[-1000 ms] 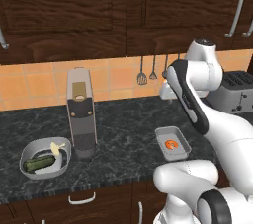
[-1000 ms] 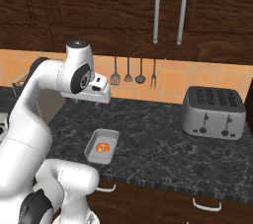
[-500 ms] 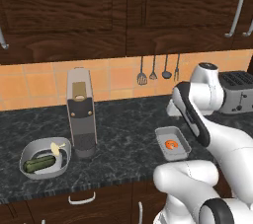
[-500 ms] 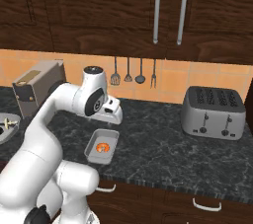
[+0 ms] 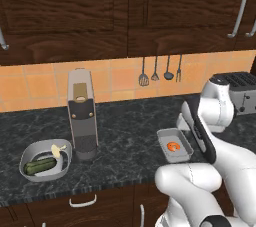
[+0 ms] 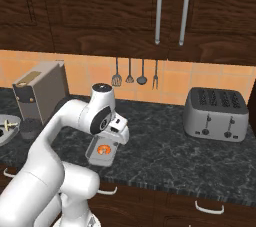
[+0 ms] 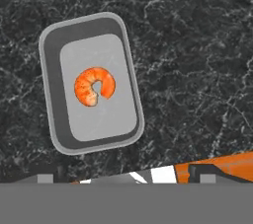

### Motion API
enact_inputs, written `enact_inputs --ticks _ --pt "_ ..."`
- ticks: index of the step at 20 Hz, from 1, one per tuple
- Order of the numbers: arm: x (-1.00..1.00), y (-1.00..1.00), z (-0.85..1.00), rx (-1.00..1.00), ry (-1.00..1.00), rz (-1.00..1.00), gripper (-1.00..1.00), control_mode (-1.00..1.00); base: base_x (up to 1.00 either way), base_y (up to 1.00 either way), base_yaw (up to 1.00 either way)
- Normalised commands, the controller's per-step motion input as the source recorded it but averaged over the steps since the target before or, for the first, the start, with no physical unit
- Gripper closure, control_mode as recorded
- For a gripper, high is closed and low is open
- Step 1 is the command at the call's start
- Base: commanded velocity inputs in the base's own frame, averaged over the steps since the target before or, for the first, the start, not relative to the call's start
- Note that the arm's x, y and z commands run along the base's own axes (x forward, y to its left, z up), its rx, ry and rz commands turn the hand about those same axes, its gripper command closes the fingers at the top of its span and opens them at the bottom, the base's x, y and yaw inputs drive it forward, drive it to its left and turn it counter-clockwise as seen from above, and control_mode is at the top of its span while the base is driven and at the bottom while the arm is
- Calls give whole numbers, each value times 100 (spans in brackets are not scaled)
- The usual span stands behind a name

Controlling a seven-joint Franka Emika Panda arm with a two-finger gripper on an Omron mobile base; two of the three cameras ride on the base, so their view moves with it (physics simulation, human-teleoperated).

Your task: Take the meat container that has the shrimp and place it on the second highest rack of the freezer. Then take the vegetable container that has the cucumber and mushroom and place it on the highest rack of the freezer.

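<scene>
The gripper (image 6: 120, 132), jaws spread wide and empty, has been lowered from backsplash height to hang above the meat container (image 7: 90, 89), which lies untouched on the counter (image 7: 197, 45) with 1 shrimp (image 7: 94, 86); grasping appears next.

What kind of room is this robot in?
It looks like a kitchen. A silver toaster sits on the dark stone counter, cooking utensils hang on the orange tiled wall, and a grey container on the counter holds a shrimp.
</scene>
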Motion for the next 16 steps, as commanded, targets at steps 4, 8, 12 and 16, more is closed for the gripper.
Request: enact_inputs --ticks 4,8,12,16 --pt "-49 -5 -29 4 11 -15 -100 -100 0 0 0" --pt "-50 0 -4 4 9 -39 -100 -100 0 0 0" --pt "-4 25 -5 4 2 -54 -100 -100 0 0 0" --pt "6 34 -19 1 0 -51 -100 -100 0 0 0"
